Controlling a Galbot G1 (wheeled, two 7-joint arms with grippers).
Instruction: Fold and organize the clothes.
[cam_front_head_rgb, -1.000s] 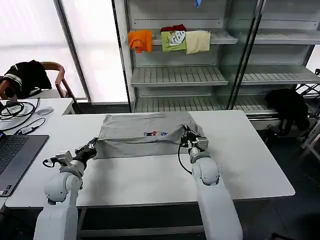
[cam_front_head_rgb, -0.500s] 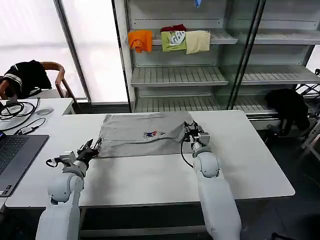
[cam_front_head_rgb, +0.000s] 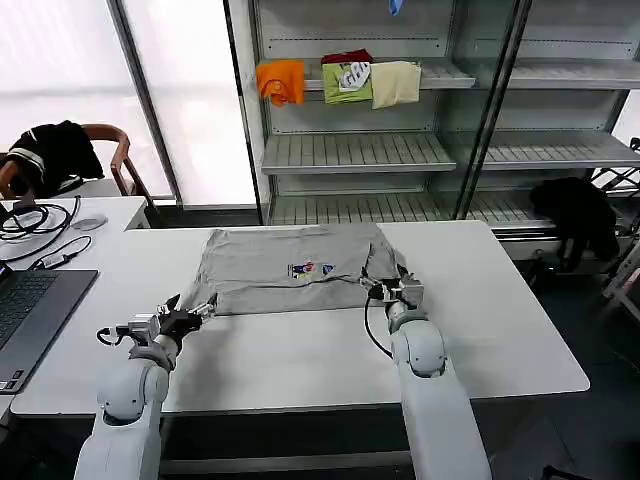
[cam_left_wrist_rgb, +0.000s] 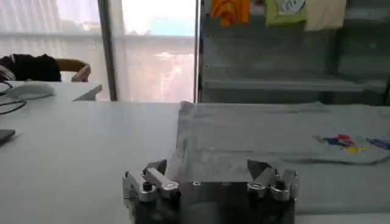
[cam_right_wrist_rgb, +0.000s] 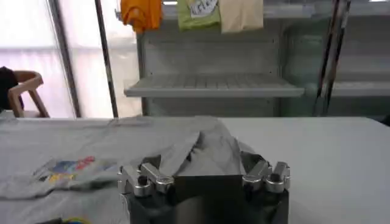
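The grey T-shirt (cam_front_head_rgb: 290, 268) lies flat on the white tabletop (cam_front_head_rgb: 500, 330), print up, folded into a rectangle, so both claws sit released at its near corners: left claw (cam_front_head_rgb: 196, 312), right claw (cam_front_head_rgb: 391, 291) (fingers spread, holding nothing). A laptop (cam_front_head_rgb: 35, 310) and cables lie well apart, obstructing nothing.

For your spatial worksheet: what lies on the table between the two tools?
In the head view, the T-shirt's near edge and bare table lie between the left tool and right tool.
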